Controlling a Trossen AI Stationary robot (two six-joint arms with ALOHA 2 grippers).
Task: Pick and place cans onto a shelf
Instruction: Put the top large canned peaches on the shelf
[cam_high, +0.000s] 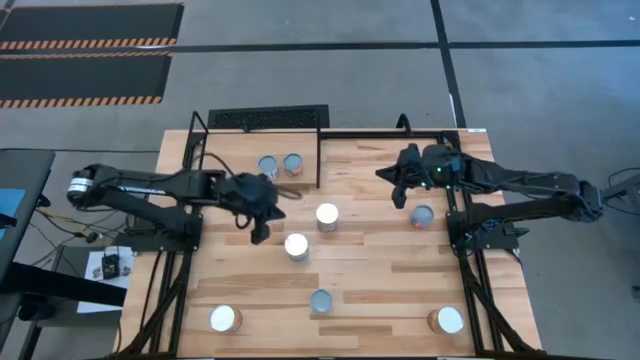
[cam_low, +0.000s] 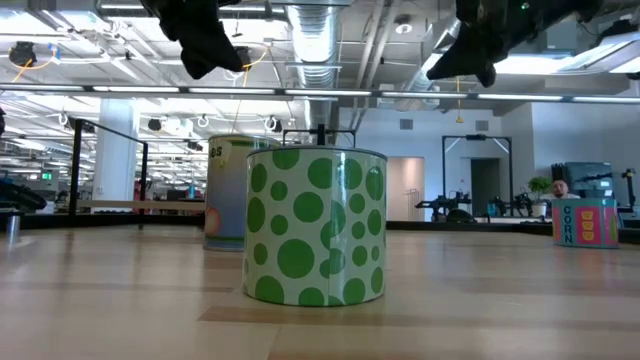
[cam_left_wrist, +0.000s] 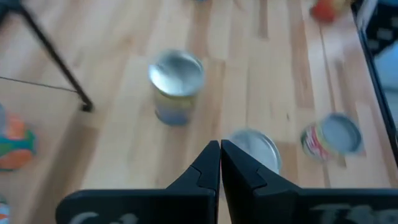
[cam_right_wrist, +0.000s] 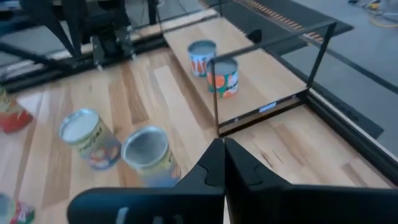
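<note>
The shelf (cam_high: 255, 150), a light-wood board in a black rod frame, stands at the table's far left with two cans (cam_high: 268, 165) (cam_high: 292, 163) upright on it; they also show in the right wrist view (cam_right_wrist: 214, 65). Several more cans stand on the plank table, among them two white-topped ones (cam_high: 327, 214) (cam_high: 296, 245) and a grey-topped one (cam_high: 422, 215). My left gripper (cam_high: 261, 233) (cam_left_wrist: 219, 157) is shut and empty, above the table just left of the white-topped can (cam_left_wrist: 255, 149). My right gripper (cam_high: 396, 195) (cam_right_wrist: 221, 152) is shut and empty, in the air just behind and to the left of the grey-topped can.
More cans stand near the table's front: a grey-topped one (cam_high: 321, 300), which is green-dotted in the low view (cam_low: 315, 225), and white-topped ones at the front left (cam_high: 225, 319) and front right (cam_high: 450, 320). The shelf's black rods (cam_left_wrist: 56, 59) rise beside my left gripper. A person shows far behind the table (cam_low: 560, 187).
</note>
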